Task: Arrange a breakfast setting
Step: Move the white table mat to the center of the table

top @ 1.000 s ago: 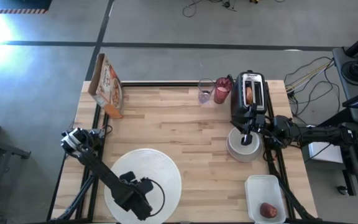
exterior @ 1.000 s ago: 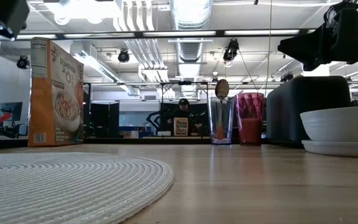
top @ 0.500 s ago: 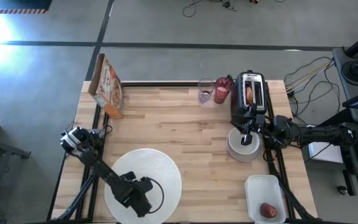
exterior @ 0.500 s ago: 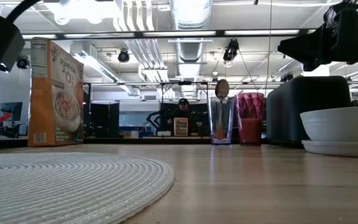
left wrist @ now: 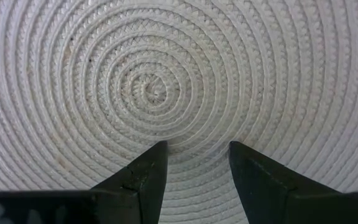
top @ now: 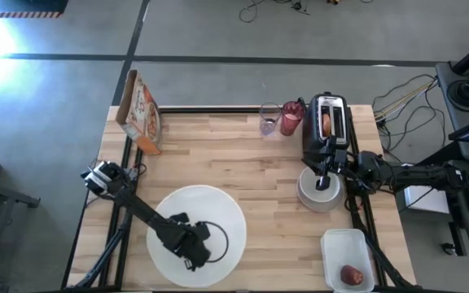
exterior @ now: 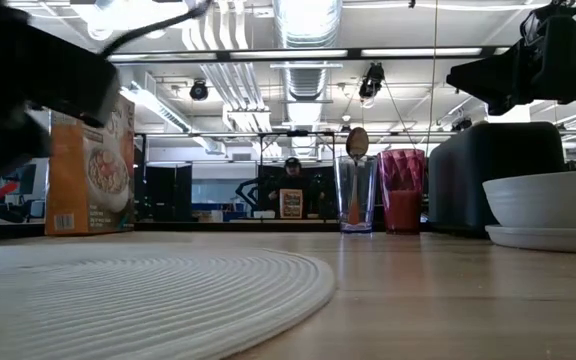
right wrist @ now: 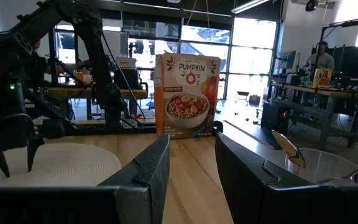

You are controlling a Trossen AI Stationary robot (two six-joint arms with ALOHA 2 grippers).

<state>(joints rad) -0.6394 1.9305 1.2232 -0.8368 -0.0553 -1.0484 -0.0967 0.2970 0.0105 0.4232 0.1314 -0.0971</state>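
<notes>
At lower right, a white tray (top: 347,259) holds the red apple (top: 350,274); the toaster (top: 330,124) holds a bagel half (top: 326,122). Both grippers' jaws stand spread, gripping nothing: left gripper (left wrist: 194,158) over the woven mat (top: 198,236), right gripper (top: 325,181) above the small white bowl (exterior: 546,200), partly hiding it.

bowl (exterior: 548,200) cut off at frame edge, toaster (exterior: 488,175) partly hidden behind it

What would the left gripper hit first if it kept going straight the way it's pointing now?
The left gripper points straight down at the round woven placemat, near its centre, fingers apart. Nothing shows between them, so it would likely meet the mat first; how far above it the tips sit is unclear.
</notes>
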